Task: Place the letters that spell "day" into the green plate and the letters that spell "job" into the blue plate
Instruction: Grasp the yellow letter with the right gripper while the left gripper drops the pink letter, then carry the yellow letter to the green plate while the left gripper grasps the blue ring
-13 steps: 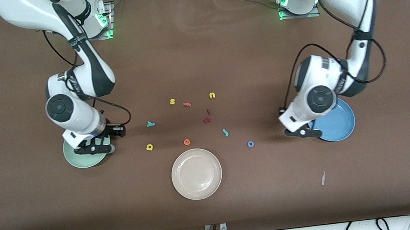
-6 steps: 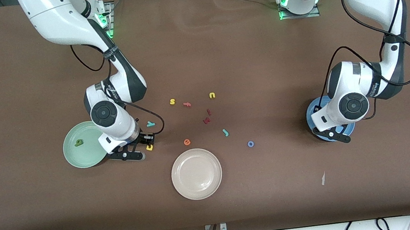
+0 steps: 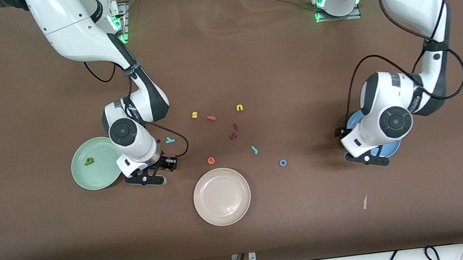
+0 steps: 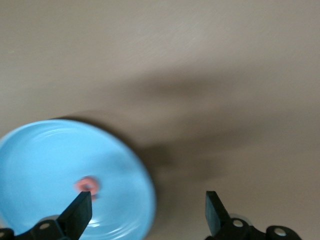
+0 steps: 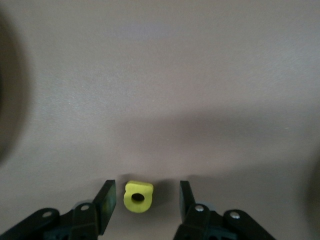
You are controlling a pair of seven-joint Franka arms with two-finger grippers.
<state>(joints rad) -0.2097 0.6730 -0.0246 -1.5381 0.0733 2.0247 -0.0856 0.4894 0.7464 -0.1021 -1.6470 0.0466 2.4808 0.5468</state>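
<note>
My right gripper (image 3: 166, 168) is low over the table, open, its fingers flanking the yellow "a" (image 5: 138, 196) with a gap on each side; the front view hides that letter. The dark green "d" (image 3: 89, 161) lies in the green plate (image 3: 86, 178). The teal "y" (image 3: 170, 140) lies on the table close by. My left gripper (image 3: 365, 158) hangs wide open and empty over the rim of the blue plate (image 3: 391, 149). The salmon "b" (image 4: 87, 186) lies in that plate. The teal "j" (image 3: 254, 149) and blue "o" (image 3: 283, 162) lie mid-table.
A cream plate (image 3: 222, 196) sits nearest the front camera. An orange "e" (image 3: 211, 161), yellow "s" (image 3: 194, 114), pink "f" (image 3: 211, 118), yellow "u" (image 3: 239, 108) and dark red letters (image 3: 234, 132) are scattered mid-table. A paper scrap (image 3: 365, 202) lies near the front edge.
My right arm swung from over the green plate, uncovering the "d", and came down around the yellow "a". My left gripper moved over the blue plate and opened; the "b" lies there.
</note>
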